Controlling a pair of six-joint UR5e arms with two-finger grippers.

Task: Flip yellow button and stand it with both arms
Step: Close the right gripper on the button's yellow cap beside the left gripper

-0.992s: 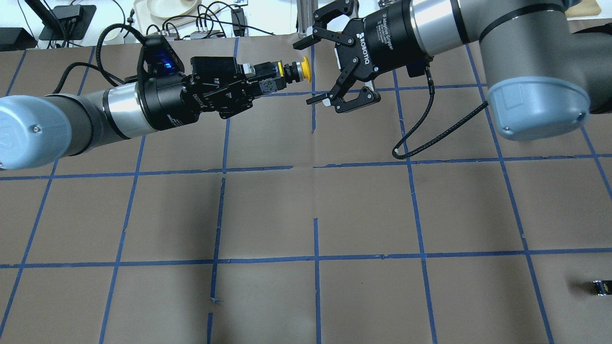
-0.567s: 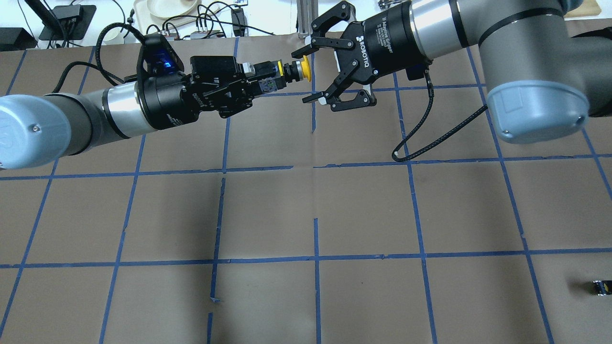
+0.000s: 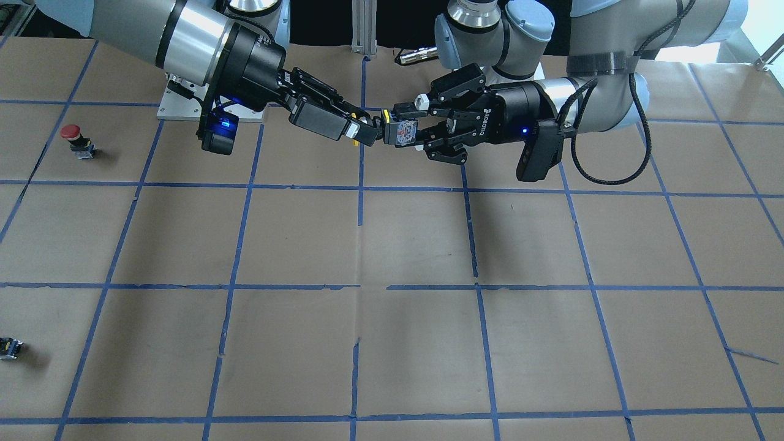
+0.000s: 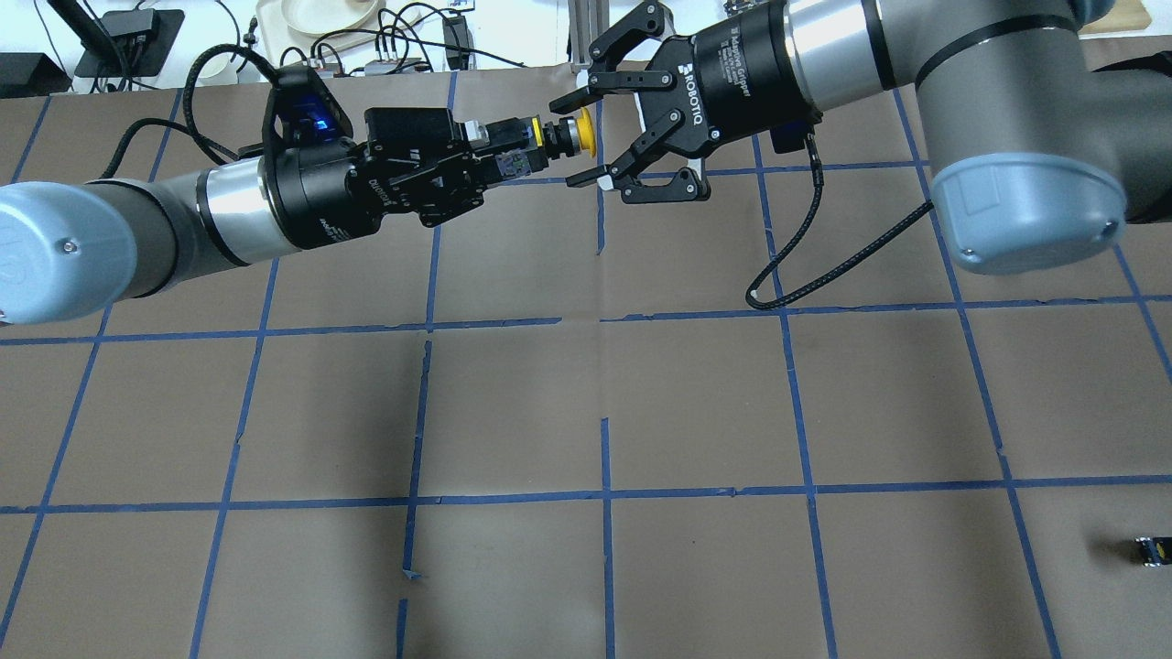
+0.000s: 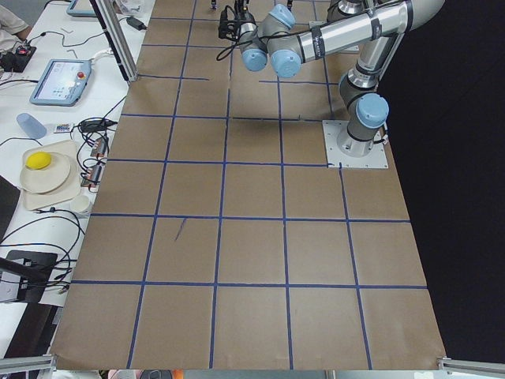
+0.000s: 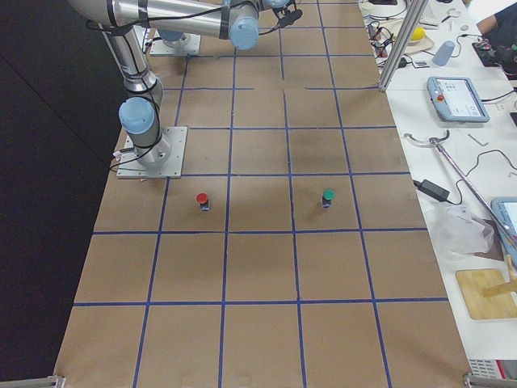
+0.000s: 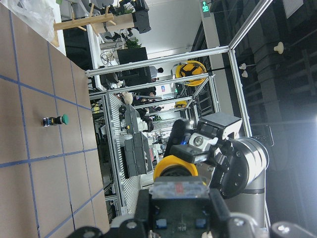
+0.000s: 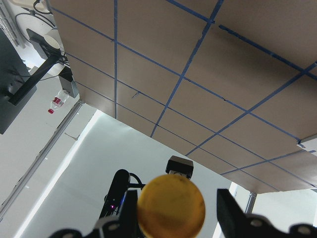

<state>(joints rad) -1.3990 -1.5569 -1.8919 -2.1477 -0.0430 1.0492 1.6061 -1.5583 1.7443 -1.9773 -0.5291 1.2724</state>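
- Containers: at the side bench, the exterior left view shows a cream rectangular tray (image 5: pixel 39 201) carrying a round cream plate (image 5: pixel 61 175). A smooth yellow rounded item (image 5: pixel 38 161) lies on that plate; what it is cannot be told.
- A pale blue tumbler (image 5: pixel 30 125) lies just beside the tray; its contents cannot be told.
- The yellow button (image 4: pixel 586 133) is clear of the desk (image 4: pixel 696 403), held horizontally in mid-air above the far middle of the grid.
- Its round, glossy mushroom cap points toward the right arm. Its short black neck and grey-and-black block body sit toward the left arm.
- The left gripper (image 4: pixel 513 146) is clenched on the block body, with the cap projecting beyond the fingertips.
- The right gripper (image 4: pixel 563 139) is released. Its black jointed fingers (image 4: pixel 604 87) are spread, one on each side of the cap.
- The right wrist view shows a gap only on the right side of the cap, so no grip is seen.
- The desk is covered in matte brown paper, slightly creased, and divided into squares by blue tape.
- A red-capped button (image 3: pixel 72 136) stands upright on the desk, well apart from the grippers, on the right arm's side.
- A green-capped button (image 6: pixel 328 196) stands on the same grid row as the red one, two squares toward the bench side.
- A small dark block (image 4: pixel 1150 550) with a yellow spot at the edge of the top view is the green-capped button's body.
- Both arms are smooth silver tube with light blue joint caps.
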